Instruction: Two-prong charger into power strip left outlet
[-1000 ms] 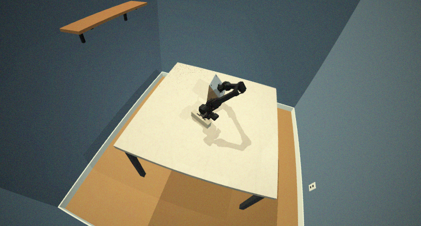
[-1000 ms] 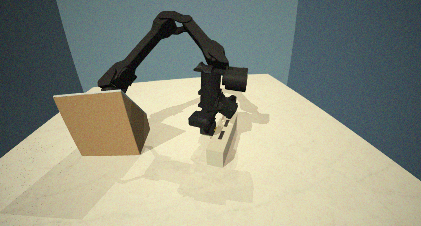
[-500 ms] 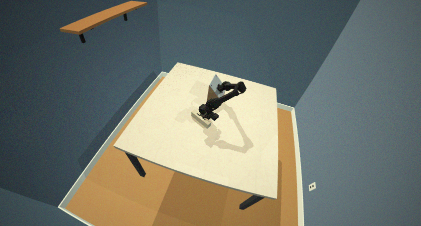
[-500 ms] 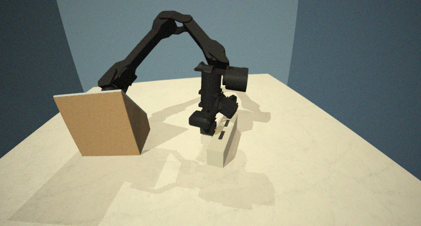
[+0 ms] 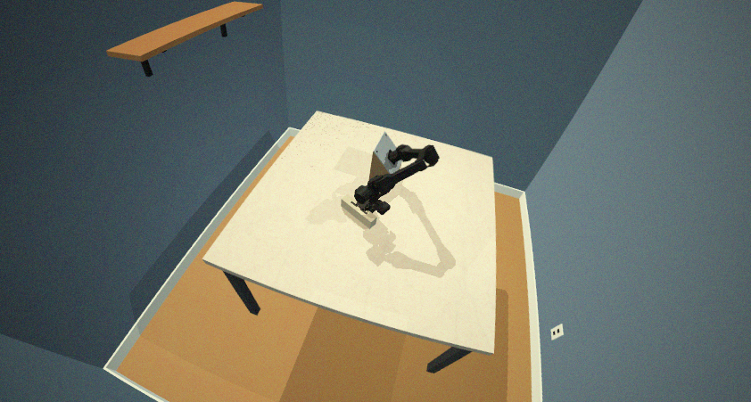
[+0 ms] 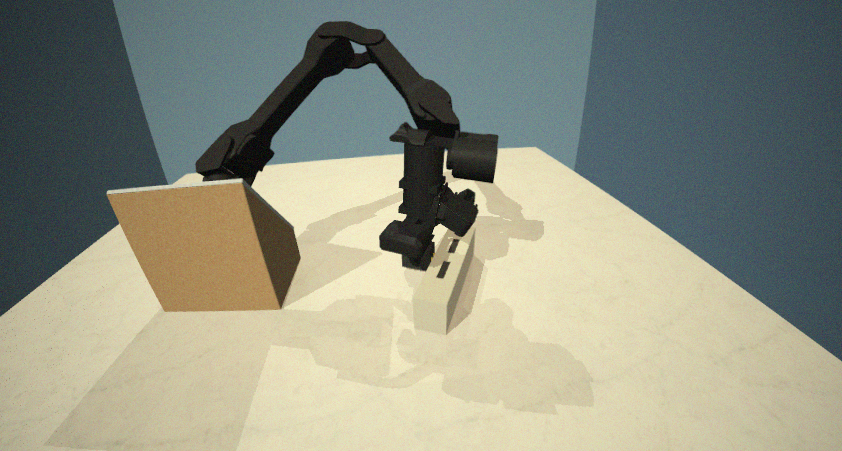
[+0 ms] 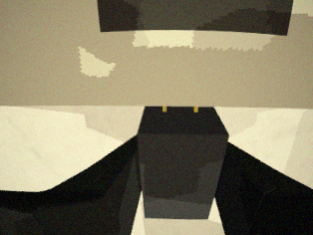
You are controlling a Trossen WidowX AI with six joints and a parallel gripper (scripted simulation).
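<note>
The dark two-prong charger is upright in my gripper, which is shut on it. Two short gold prongs show at its front end, right at the near edge of the power strip. The strip's edge cuts off the view of the prong tips; contact cannot be told. The cream strip has two dark outlets on top, neither with a charger in it. One outlet shows ahead of the charger in the wrist view.
A tan slanted block with a pale plate stands near the arm's base. Arm shadows fall across the white table. A wooden shelf hangs on the wall, well away from the arm.
</note>
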